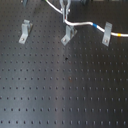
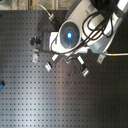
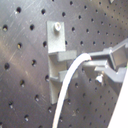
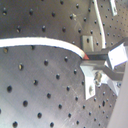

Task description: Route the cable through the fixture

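In the first exterior view my gripper hangs at the top centre, shut on the white cable. It is just above the middle fixture, a slanted silver clip. From the fingers the cable runs to the first exterior view's right, with a blue band, and meets the top of the right clip. The first wrist view shows the fixture close beside the held cable. In the second wrist view the fingers pinch the cable at an orange mark.
A third clip stands at the first exterior view's left on the black perforated board. In the second exterior view the arm's white body hides the gripper, and cable stretches show at the right edge and at the top left.
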Motion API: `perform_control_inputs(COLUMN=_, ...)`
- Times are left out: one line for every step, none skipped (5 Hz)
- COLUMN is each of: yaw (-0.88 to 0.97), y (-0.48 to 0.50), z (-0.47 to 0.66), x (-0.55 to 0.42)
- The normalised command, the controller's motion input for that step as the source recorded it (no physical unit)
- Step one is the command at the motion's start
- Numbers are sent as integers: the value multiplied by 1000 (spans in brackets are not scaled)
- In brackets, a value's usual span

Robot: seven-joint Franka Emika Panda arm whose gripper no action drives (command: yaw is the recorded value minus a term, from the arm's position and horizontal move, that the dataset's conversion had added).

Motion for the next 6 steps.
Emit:
perform_control_inputs(yaw=0, y=-204, z=-160, x=101)
perform_control_inputs(yaw=11, y=-133, z=-87, x=309)
perform_control_inputs(yaw=3, y=-177, z=-150, x=252)
perform_control_inputs(yaw=0, y=-182, z=-239, x=219)
perform_control_inputs(yaw=0, y=-186, z=-131, x=101)
perform_control_inputs(yaw=-74, y=-185, z=-114, x=45)
